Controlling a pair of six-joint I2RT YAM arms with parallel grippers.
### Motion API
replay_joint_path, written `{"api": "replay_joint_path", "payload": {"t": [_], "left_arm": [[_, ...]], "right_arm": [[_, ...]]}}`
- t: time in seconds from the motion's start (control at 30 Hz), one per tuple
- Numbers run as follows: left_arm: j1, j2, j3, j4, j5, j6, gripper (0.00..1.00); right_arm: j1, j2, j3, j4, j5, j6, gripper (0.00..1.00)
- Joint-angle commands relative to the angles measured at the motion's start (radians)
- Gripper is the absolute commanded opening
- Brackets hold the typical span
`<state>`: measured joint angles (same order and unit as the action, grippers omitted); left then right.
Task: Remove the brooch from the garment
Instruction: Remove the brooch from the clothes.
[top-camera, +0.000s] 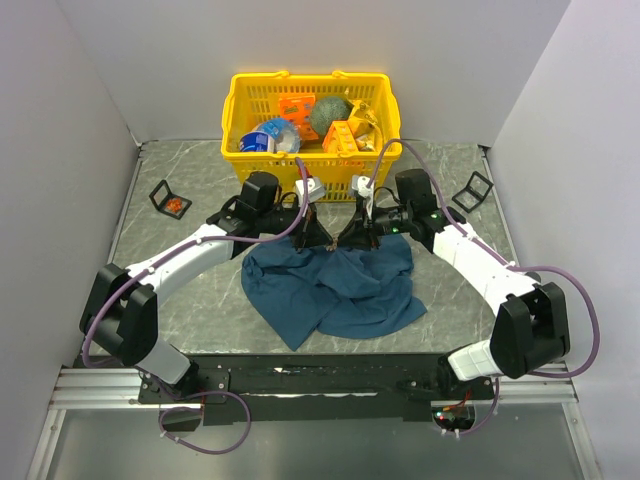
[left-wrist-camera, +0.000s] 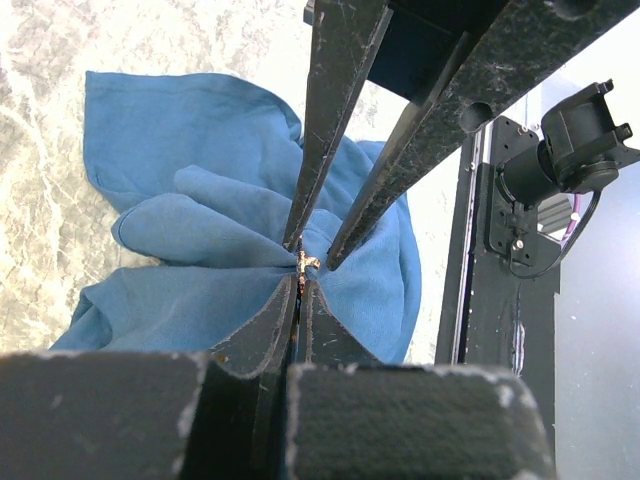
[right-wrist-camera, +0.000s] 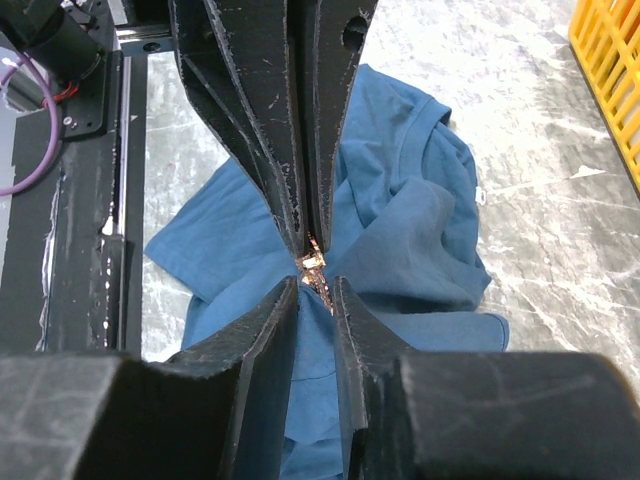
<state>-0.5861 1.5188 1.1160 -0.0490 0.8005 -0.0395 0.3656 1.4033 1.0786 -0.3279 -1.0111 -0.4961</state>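
Note:
The blue garment (top-camera: 330, 290) lies crumpled on the marbled table, below the spot where both grippers meet tip to tip. The brooch (right-wrist-camera: 312, 264) is a tiny gold-orange glint at that spot, and the left wrist view shows the brooch (left-wrist-camera: 305, 262) too. My left gripper (left-wrist-camera: 298, 282) is shut, pinching the brooch at its tips. My right gripper (right-wrist-camera: 317, 287) stands open with a narrow gap, cloth showing between its fingers and the brooch just at their tips. From above, the brooch shows between the left gripper (top-camera: 318, 240) and right gripper (top-camera: 356, 238).
A yellow basket (top-camera: 240, 110) full of packets and an orange box stands at the back. A small black stand (top-camera: 170, 200) sits at the left and another black stand (top-camera: 472, 190) at the right. White walls enclose the table.

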Motion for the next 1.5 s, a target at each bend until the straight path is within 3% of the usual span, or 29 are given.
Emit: {"api": "replay_joint_path", "payload": {"t": [0.0,0.4,0.57,0.73,0.87,0.97,1.27,1.3,1.33,1.47], "left_arm": [[-0.004,-0.011,0.002,0.041,0.029,-0.003,0.01],[-0.004,-0.014,-0.001,0.041,0.045,-0.007,0.01],[-0.004,-0.012,-0.002,0.041,0.045,-0.005,0.01],[-0.004,-0.011,-0.005,0.041,0.046,-0.005,0.01],[-0.006,-0.009,-0.008,0.041,0.043,-0.003,0.01],[-0.004,-0.008,-0.013,0.041,0.029,0.003,0.02],[-0.004,0.009,0.001,0.041,0.025,0.003,0.23],[-0.004,0.012,0.002,0.041,0.026,0.001,0.28],[-0.004,0.014,0.001,0.041,0.025,-0.002,0.4],[-0.004,0.021,0.01,0.035,0.02,0.006,0.63]], "right_arm": [[-0.005,0.006,0.03,-0.005,-0.027,-0.022,0.29],[-0.005,0.04,0.034,0.004,-0.007,-0.022,0.3],[-0.005,0.03,0.032,0.006,-0.018,-0.022,0.17],[-0.007,0.013,0.027,0.006,-0.02,-0.03,0.15],[-0.008,-0.001,0.026,0.004,-0.032,-0.032,0.0],[-0.008,-0.024,0.033,-0.02,-0.035,-0.045,0.0],[-0.002,-0.066,0.057,-0.086,0.138,-0.081,0.0],[-0.001,-0.069,0.057,-0.092,0.16,-0.082,0.0],[0.002,-0.07,0.058,-0.099,0.178,-0.085,0.0],[0.041,-0.079,0.061,-0.119,0.296,-0.088,0.0]]}}
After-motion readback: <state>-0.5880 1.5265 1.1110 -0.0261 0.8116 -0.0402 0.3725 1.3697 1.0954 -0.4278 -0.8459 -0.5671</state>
